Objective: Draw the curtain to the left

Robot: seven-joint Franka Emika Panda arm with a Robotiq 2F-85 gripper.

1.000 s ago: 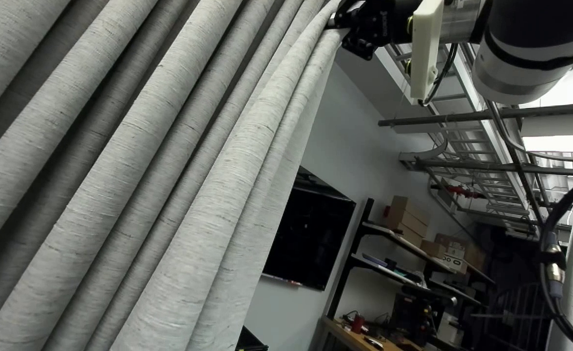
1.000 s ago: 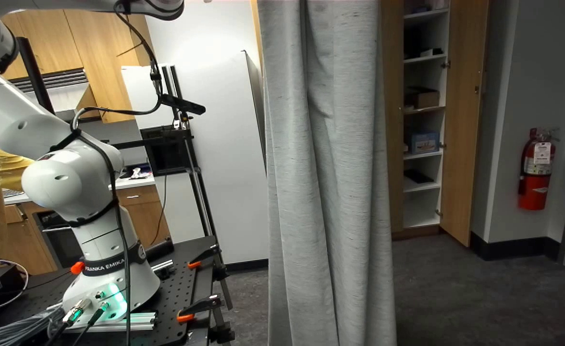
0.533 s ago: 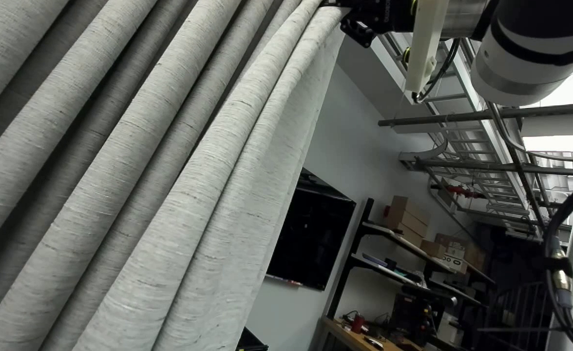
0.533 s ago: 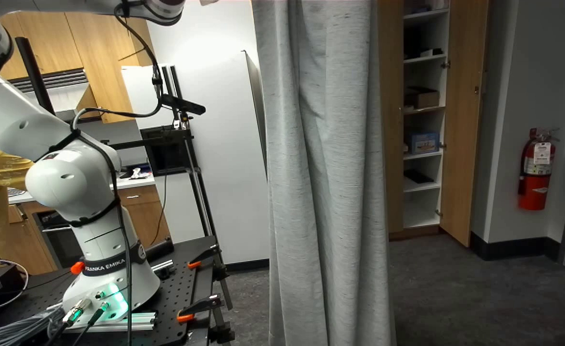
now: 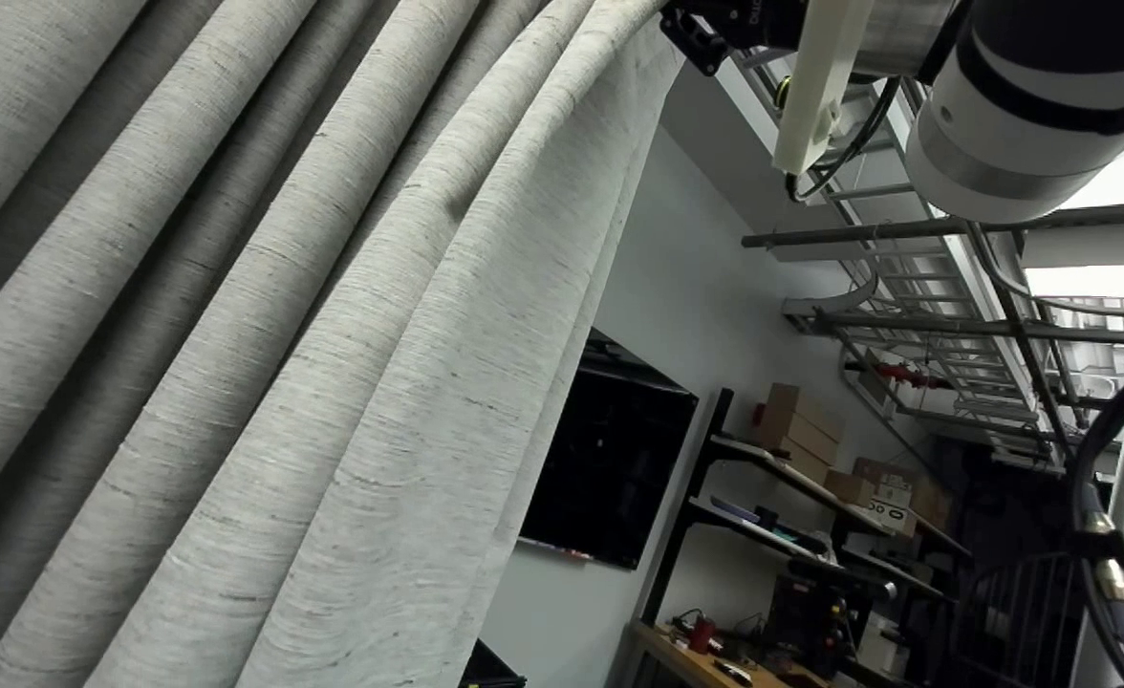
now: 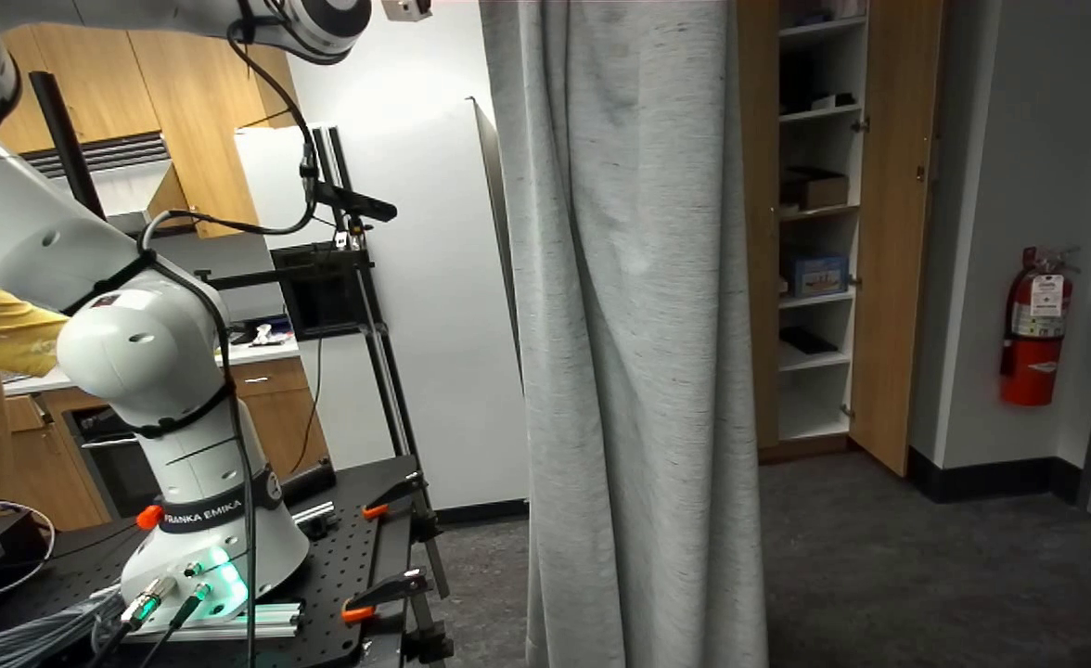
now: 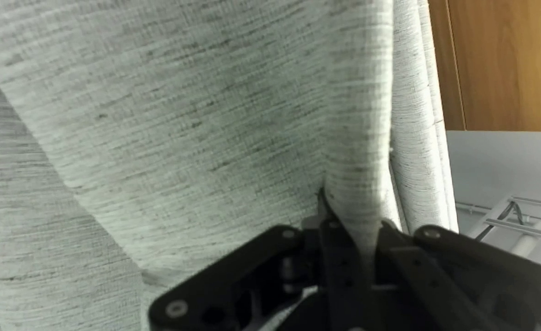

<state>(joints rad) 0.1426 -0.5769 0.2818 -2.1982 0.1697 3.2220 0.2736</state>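
Note:
The curtain (image 5: 409, 430) is a large light-grey woven drape with long pleats. It fills the left half of an exterior view and hangs down the middle in an exterior view (image 6: 638, 325). It also fills most of the wrist view (image 7: 183, 115). My gripper (image 5: 681, 21) is at the top of an exterior view, partly cut off by the frame, at the curtain's free edge. In the wrist view the gripper (image 7: 353, 234) is shut on a fold of the curtain, which runs down between the dark fingers. The gripper is out of frame in the exterior view with the arm's base.
The arm (image 6: 147, 343) stands on a black table (image 6: 360, 520) beside the curtain. An open cupboard (image 6: 819, 278) and a fire extinguisher (image 6: 1037, 325) stand to the right. A wall screen (image 5: 610, 454) and shelves (image 5: 782, 468) show past the curtain's edge.
My gripper has moved up in an exterior view, partly out of frame, with the held fold. The curtain's folds near its edge have shifted left and spread into a wider flat panel.

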